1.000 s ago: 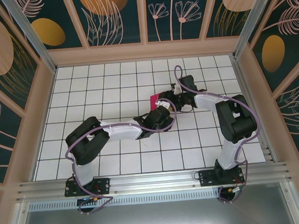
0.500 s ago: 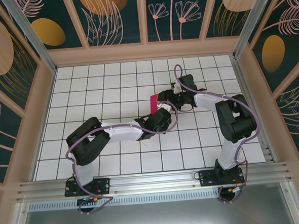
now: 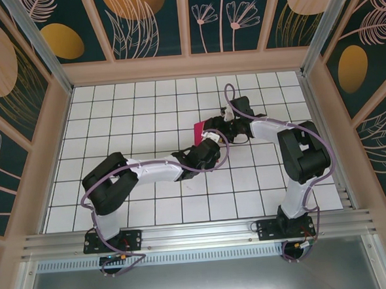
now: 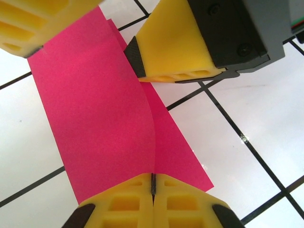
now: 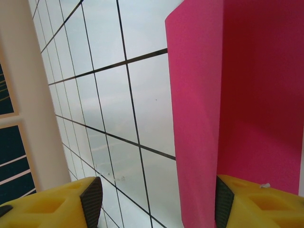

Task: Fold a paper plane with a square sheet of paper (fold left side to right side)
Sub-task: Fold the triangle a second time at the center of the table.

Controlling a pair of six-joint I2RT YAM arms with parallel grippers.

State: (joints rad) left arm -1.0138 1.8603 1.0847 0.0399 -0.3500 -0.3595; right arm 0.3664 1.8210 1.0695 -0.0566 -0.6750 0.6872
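Fold work sat about midway, by my read. Nearest me, left claw (image 4: pixel 153 179) was closed tight on the near edge of the pink sheet (image 4: pixel 99 118), pinching a lifted layer where a soft curve ran up the paper. Sheet lay on the white gridded worktop (image 3: pixel 139 115) about centre, between the two arms. It was doubled into a narrow band, with a second layer peeking out along one long side. Just beyond, right claw (image 5: pixel 157 190) stood open at the far end of the sheet, one finger by the paper and the other over bare worktop, gripping nothing. Done, as far as I could see: at least one lengthwise fold. Left: no pointed nose, wings or centre ridge visible, so most of the plane was yet to make. Whether the crease in hand was pressed flat, I could not tell.
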